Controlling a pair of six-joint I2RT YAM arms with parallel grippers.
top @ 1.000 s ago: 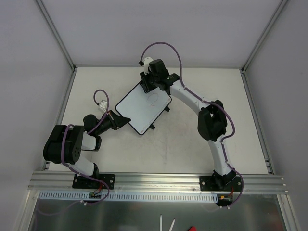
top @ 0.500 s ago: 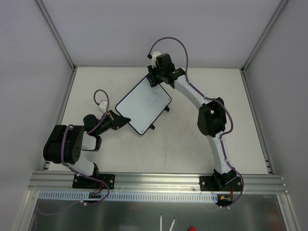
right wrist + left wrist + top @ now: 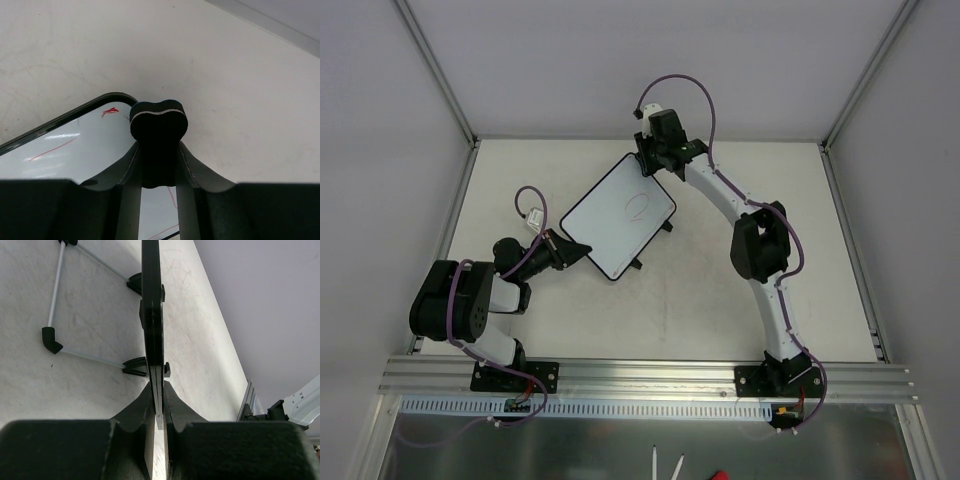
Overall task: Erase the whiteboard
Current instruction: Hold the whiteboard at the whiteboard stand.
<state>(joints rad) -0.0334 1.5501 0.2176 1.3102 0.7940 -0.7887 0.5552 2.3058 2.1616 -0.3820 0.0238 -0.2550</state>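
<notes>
The whiteboard [image 3: 610, 225] lies tilted on the table, with a faint red scribble [image 3: 638, 207] on its middle. My left gripper [image 3: 582, 250] is shut on the board's near-left edge; the left wrist view shows the whiteboard [image 3: 151, 315] edge-on between the jaws of the left gripper [image 3: 158, 400]. My right gripper [image 3: 646, 166] is at the board's far corner, shut on a black bone-shaped eraser [image 3: 158, 125]. In the right wrist view the eraser's tip sits past the whiteboard [image 3: 75, 150] rim, over the table. Red marks [image 3: 110, 112] remain beside it.
The board's black feet and thin metal rods [image 3: 55, 305] rest on the table under it. An aluminium rail [image 3: 650, 375] runs along the near edge. White walls and slanted frame posts [image 3: 440, 80] enclose the table on three sides.
The right gripper with the eraser has slid away and to the right, from over the board's far part to its far corner. The left gripper and the board stayed put.
</notes>
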